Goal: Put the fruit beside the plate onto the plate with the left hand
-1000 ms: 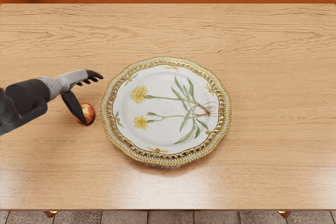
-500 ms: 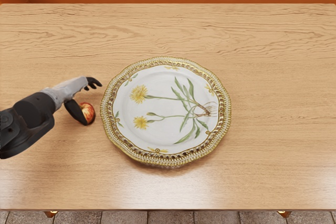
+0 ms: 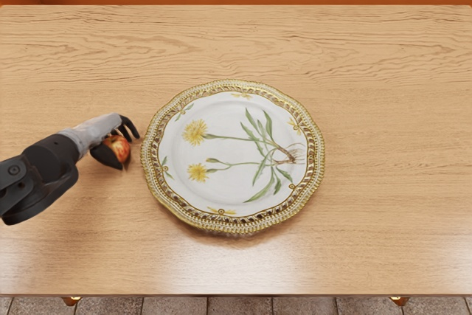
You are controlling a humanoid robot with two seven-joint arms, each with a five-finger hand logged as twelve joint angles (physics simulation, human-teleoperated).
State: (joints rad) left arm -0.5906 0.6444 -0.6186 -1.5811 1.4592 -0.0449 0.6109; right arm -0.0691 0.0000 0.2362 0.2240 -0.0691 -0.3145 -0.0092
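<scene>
A small red and yellow fruit (image 3: 119, 147) lies on the wooden table just left of a large white plate (image 3: 233, 155) with yellow flowers and a gold pierced rim. My left hand (image 3: 116, 142) reaches in from the left edge, with its black fingers curled over the top of the fruit and the thumb under its near side. The hand is shut on the fruit, which is partly hidden by the fingers. I cannot tell whether the fruit still touches the table. The right arm does not show.
The wooden table (image 3: 369, 57) stretches wide around the plate. An orange wall runs along the far edge. The table's front edge lies near the bottom of the view.
The left hand has dropped lower and its fingers have curled from spread above the fruit to closed around it. The fruit sits slightly higher in the picture than before.
</scene>
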